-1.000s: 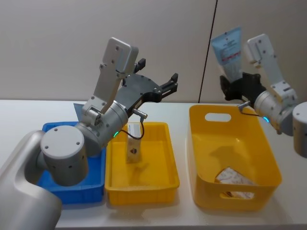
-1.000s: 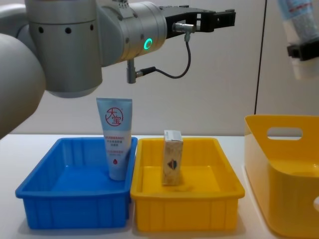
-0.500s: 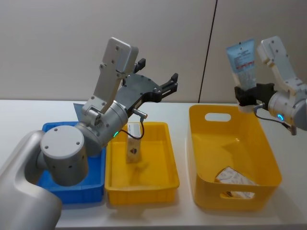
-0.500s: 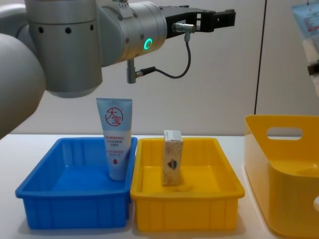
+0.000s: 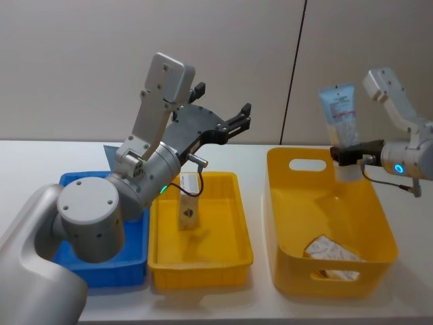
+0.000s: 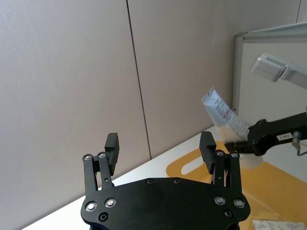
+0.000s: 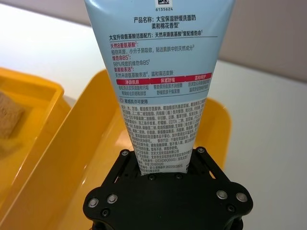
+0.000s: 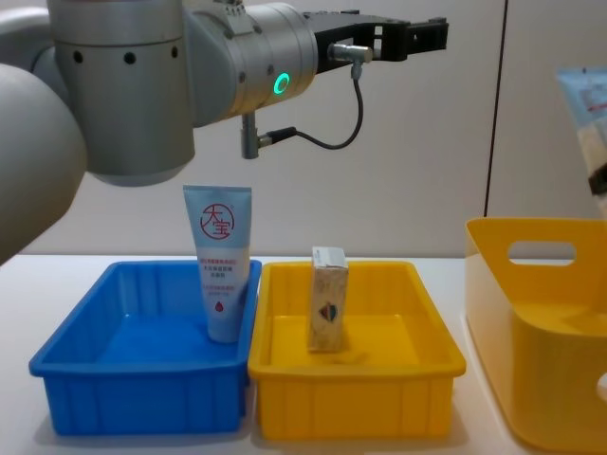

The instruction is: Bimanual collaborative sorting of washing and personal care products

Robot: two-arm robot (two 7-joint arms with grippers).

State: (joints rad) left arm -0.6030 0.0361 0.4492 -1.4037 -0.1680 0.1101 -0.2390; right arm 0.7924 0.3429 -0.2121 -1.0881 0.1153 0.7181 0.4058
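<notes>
Clamped on the cap end of a pale blue tube [image 7: 165, 91], the right gripper [image 5: 346, 155] holds it upright above the far right rim of the large yellow basket [image 5: 284, 223]. That tube looks light and soft-walled; its body would likely dent under pressure, so the stiffer cap end is judged the sound place to grip. It is not yet lowered or released.

Left gripper [image 6: 160, 146] hangs raised above the trays, jaws spread wide and holding nothing.

A second pale blue tube [image 8: 219, 275] with a red round logo stands in the blue tray [image 8: 76, 355], against the wall it shares with the yellow tray [image 8: 436, 355]. One cream carton [image 8: 328, 299] stands upright mid-tray in the yellow tray; it appears stiff and light.

A whitish soft pack [image 5: 330, 252] lies at the middle of the basket's near end; limp, probably slippery. Nothing obstructs the basket's mouth.
</notes>
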